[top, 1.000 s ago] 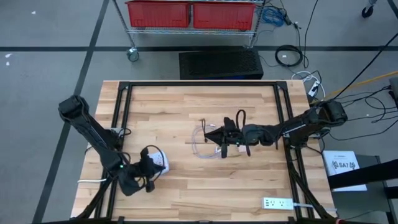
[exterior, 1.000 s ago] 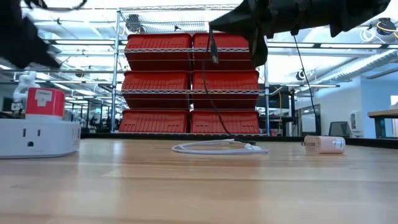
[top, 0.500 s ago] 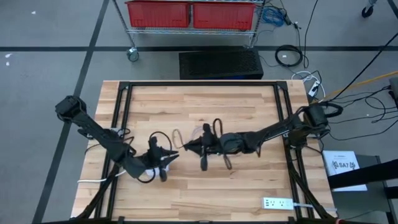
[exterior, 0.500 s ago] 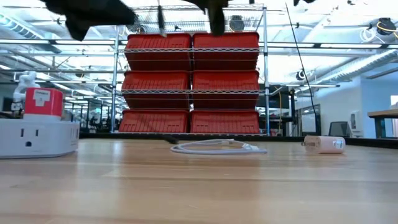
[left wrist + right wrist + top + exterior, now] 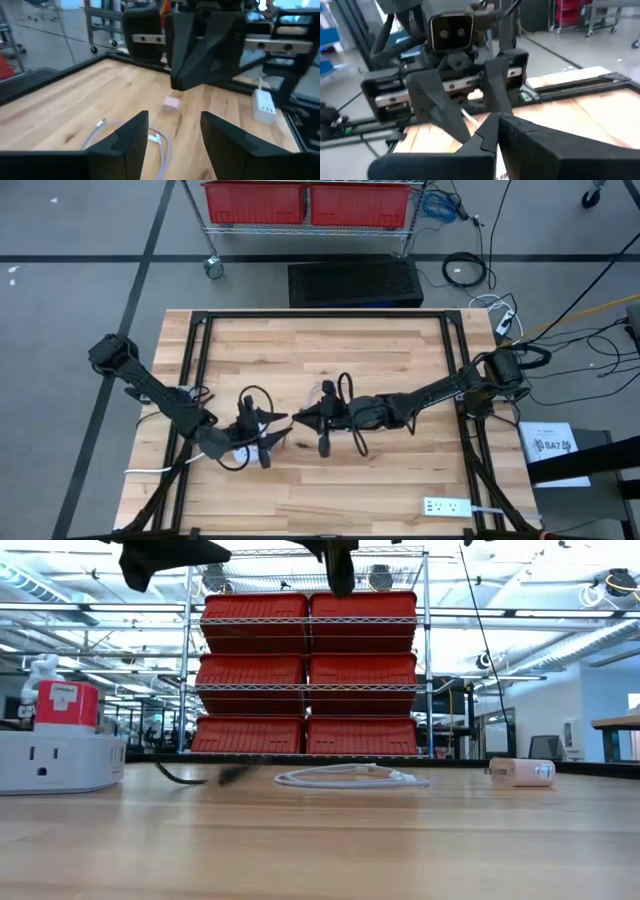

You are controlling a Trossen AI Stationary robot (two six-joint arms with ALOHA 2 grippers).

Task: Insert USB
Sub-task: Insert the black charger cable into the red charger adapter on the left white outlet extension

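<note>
Left claw [image 5: 272, 427] open; USB cable [image 5: 350, 777] coiled flat, near middle of table.

White sheet [image 5: 553, 445] beside the table's right edge bears dark lettering, seemingly "SA7".

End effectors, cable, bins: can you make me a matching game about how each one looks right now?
Things:
1. left end effector
2. right end effector
3. white cable
4. bins

How they look:
A. red, on the shelf
B. shut
C. coiled on the table
D. open

Pairs: 1-D, 2-B, 3-C, 4-A
</note>
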